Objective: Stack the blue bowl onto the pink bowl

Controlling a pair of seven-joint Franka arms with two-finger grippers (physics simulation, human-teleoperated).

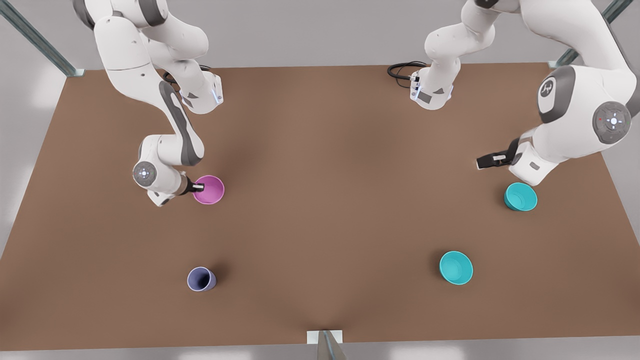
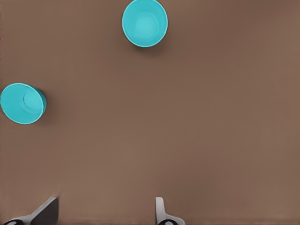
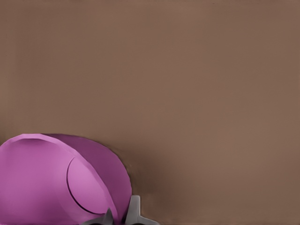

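While the right gripper [image 1: 200, 188] clamps its jaws on the pink bowl [image 1: 210, 190] rim | left gripper [image 1: 484, 161]: jaws wide, empty | blue bowl [image 1: 520, 196] near them, on worktop [image 1: 320, 150]

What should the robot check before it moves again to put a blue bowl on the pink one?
1. Left gripper free to grab: ok, jaws open and holding nothing.
2. A blue bowl within easy reach: ok, the nearer blue bowl sits upright right beside the left gripper; the other blue bowl is farther off.
3. Blue bowl grabbed: not ok, both sit on the table untouched.
4. Pink bowl held steady: ok, the right gripper has its jaws pinched on the rim.
5. Pink bowl flat on the table: cannot tell.
6. Purple cup out of the way: ok, well apart from the pink bowl.
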